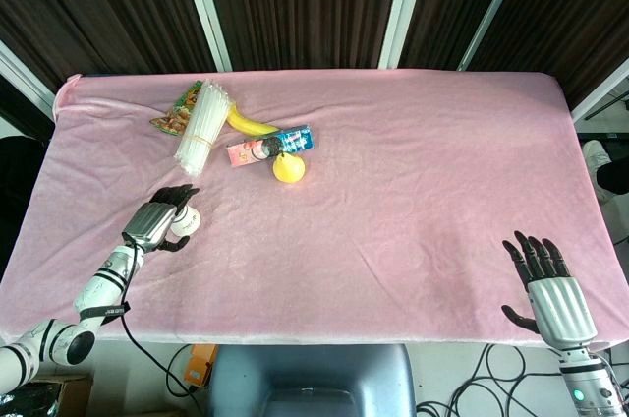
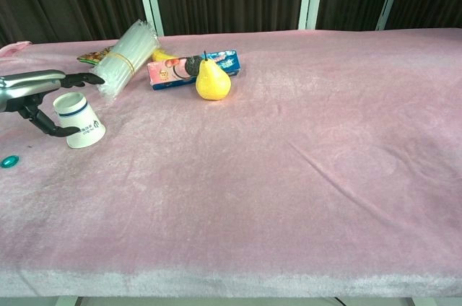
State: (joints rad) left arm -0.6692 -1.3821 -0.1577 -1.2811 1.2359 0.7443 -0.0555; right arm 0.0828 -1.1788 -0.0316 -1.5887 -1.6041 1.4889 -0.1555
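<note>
A white paper cup with a blue band is seen upside down on the pink desk, near its left edge. It is flanked by the open left hand, whose fingers reach past its far side while the thumb lies along its lower side; it is not gripped. Behind it a bundle of straws, a snack packet, a banana, a toothpaste box and a pear are clustered. The right hand is kept well apart, fingers spread, holding nothing.

Open cloth right of the pear; clutter crowds far-left.
</note>
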